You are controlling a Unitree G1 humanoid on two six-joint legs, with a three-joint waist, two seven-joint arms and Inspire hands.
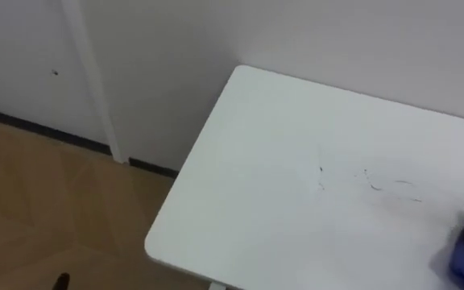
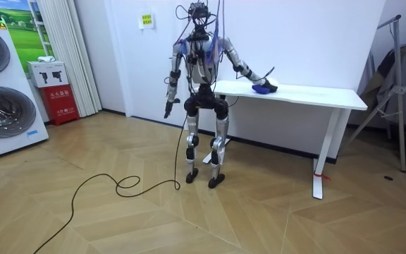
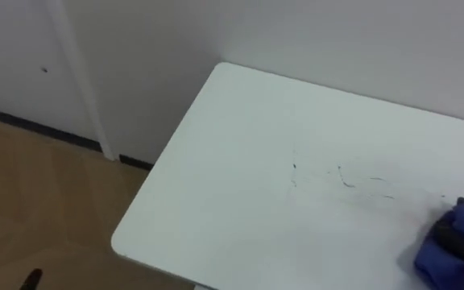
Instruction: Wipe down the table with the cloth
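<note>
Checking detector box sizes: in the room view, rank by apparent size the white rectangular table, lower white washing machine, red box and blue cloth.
White rectangular table
Lower white washing machine, partly cropped
Red box
Blue cloth

Cloth (image 3: 445,250) on table (image 3: 232,153), marks (image 3: 346,180) to its left

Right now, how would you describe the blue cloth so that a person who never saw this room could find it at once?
Find the long white table that stands against the white wall. On its top, right of some faint dark marks, lies a crumpled blue cloth under the robot's right hand. Nothing else on the table is coloured.
</note>
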